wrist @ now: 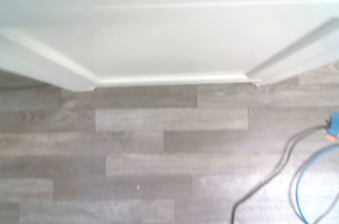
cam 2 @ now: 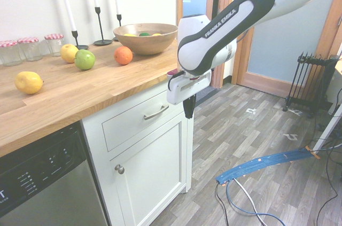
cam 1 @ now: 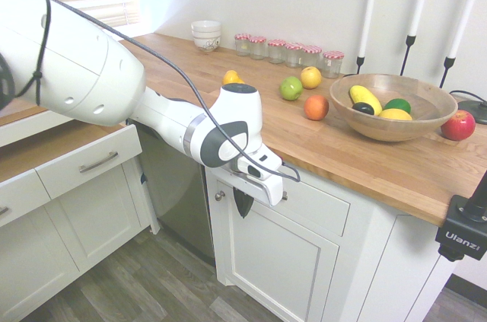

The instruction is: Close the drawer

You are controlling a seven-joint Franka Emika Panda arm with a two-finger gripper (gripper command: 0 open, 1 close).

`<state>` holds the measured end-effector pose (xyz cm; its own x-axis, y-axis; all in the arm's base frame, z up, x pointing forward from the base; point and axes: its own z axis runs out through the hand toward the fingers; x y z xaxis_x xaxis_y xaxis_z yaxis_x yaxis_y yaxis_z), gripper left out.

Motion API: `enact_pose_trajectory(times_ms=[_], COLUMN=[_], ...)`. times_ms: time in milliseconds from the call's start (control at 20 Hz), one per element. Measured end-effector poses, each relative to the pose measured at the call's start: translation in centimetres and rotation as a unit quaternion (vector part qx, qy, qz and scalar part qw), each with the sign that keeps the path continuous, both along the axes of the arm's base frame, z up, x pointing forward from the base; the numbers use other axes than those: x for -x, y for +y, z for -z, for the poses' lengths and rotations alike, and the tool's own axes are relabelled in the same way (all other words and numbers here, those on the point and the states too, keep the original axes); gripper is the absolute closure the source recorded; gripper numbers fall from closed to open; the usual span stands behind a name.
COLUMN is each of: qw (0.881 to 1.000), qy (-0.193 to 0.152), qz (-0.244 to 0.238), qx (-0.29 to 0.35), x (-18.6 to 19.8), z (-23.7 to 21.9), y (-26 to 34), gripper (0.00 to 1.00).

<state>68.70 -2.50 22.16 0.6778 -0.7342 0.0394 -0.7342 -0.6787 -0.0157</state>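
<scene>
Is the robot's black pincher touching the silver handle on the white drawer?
Apart. In the second exterior view the shut black gripper hangs beside the slim silver handle of the white-fronted drawer, with bare white panel showing between them.
</scene>
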Motion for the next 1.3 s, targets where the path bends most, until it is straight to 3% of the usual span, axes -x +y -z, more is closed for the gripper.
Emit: enact_pose_trajectory(times_ms=[350, 400, 800, 1300], qw=[1.000, 1.000, 1.000, 1.000], qy=[0.002, 0.001, -0.003, -0.006], qz=[0.000, 0.000, -0.001, -0.005], qx=[-0.003, -0.003, -0.006, -0.006], x=[7.5, 8.7, 18.8, 19.6], z=[-6.8, -7.7, -9.2, -9.3], y=[-1.3, -1.4, -2.0, -1.6], gripper=[1.00, 0.00, 0.00, 0.00])
